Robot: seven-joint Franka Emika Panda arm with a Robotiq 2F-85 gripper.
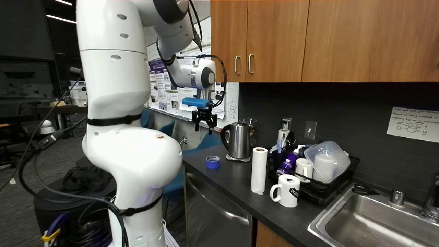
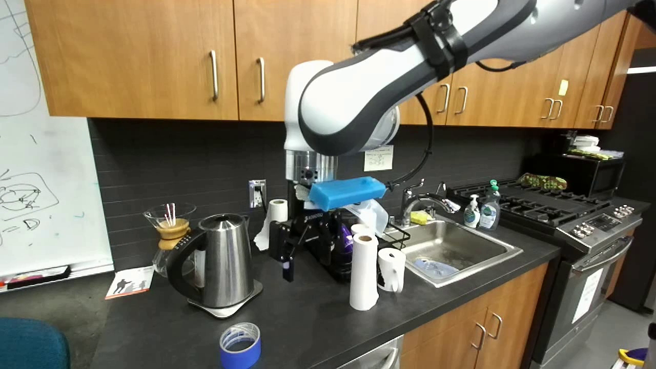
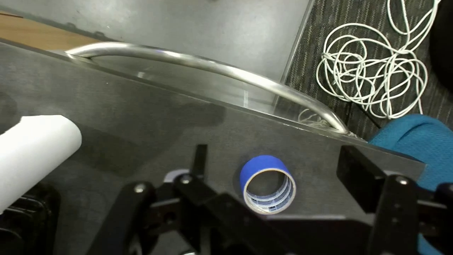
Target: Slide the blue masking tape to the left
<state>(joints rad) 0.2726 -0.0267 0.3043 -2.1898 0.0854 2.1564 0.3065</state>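
The blue masking tape (image 1: 213, 164) is a low bright blue ring lying flat on the dark counter (image 1: 219, 180), near its end. It also shows in an exterior view at the bottom (image 2: 240, 357) and in the wrist view (image 3: 262, 164). My gripper (image 1: 203, 129) is open and empty, pointing down, well above the counter and apart from the tape. In the wrist view, the gripper's fingers (image 3: 279, 169) stand wide apart, and the tape appears between them, lower down and nearer the left finger. The near rim of the tape is just at the gripper body's edge in that view.
A steel kettle (image 2: 228, 261) stands behind the tape. A white paper-towel roll (image 1: 259, 171), a mug (image 1: 288, 192) and a dish rack (image 1: 317, 195) stand toward the sink (image 1: 377, 219). The dishwasher handle (image 3: 198, 62) runs along the counter's front edge. A blue chair (image 2: 33, 343) is past the counter end.
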